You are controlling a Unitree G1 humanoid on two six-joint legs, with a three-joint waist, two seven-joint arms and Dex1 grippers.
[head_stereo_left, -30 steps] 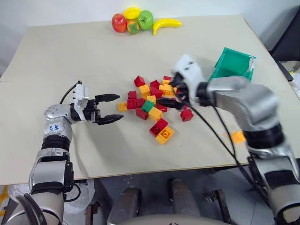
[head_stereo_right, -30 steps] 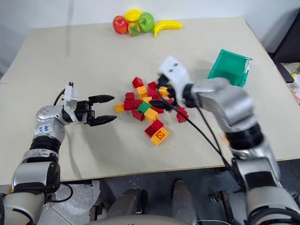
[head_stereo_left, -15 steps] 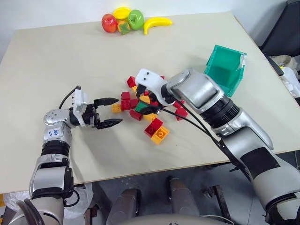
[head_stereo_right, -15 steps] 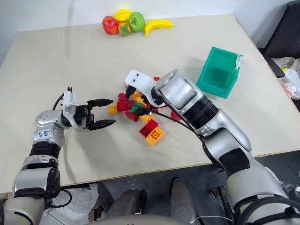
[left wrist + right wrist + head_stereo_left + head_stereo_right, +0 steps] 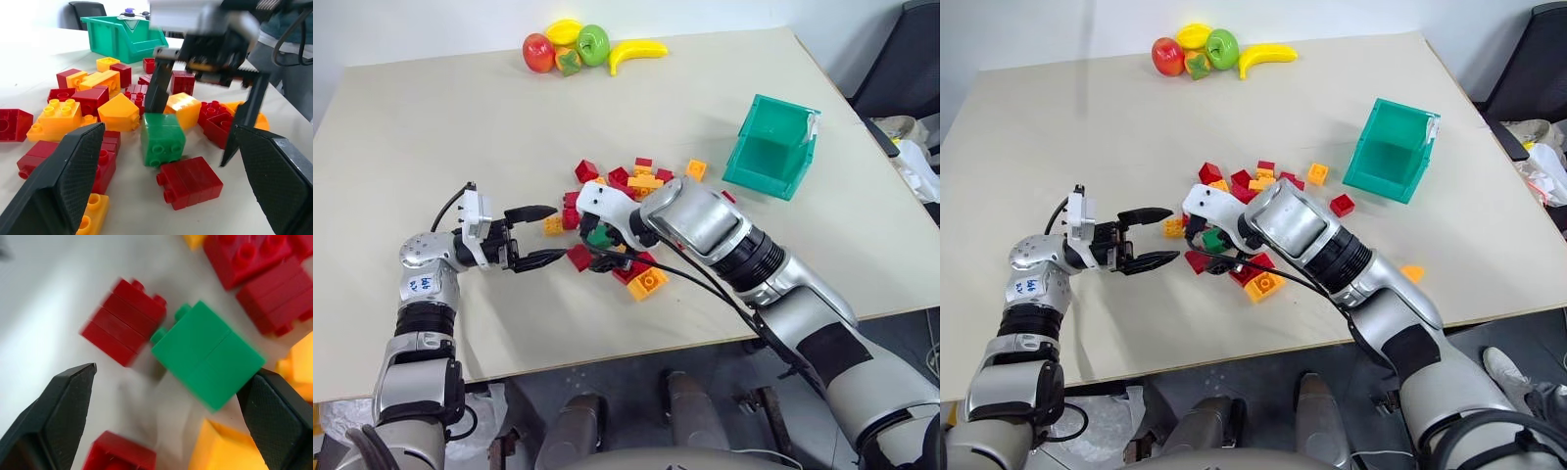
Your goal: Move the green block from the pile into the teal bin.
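Two black fingers of the right claw (image 5: 208, 103) are spread wide and set astride the green block (image 5: 163, 138), one on each side, with nothing yet gripped. The block lies tipped on the tabletop (image 5: 460, 127) at the near-left edge of the pile (image 5: 631, 196), a dark red brick (image 5: 123, 320) just beside it and an orange-yellow brick (image 5: 119, 112) close behind. For a clean pick, the fingers should be lowered until the block's flat sides are squarely between them, and closed only once the red brick is seen to be left outside the grip. The right forearm is stretched across the pile from the right, the wrist pitched downward. The left claw (image 5: 536, 238) is also held open, level and just beside the pile, gripping nothing. The teal bin (image 5: 773, 147) stands well apart, beyond the pile to the right, its opening tilted toward the bricks.
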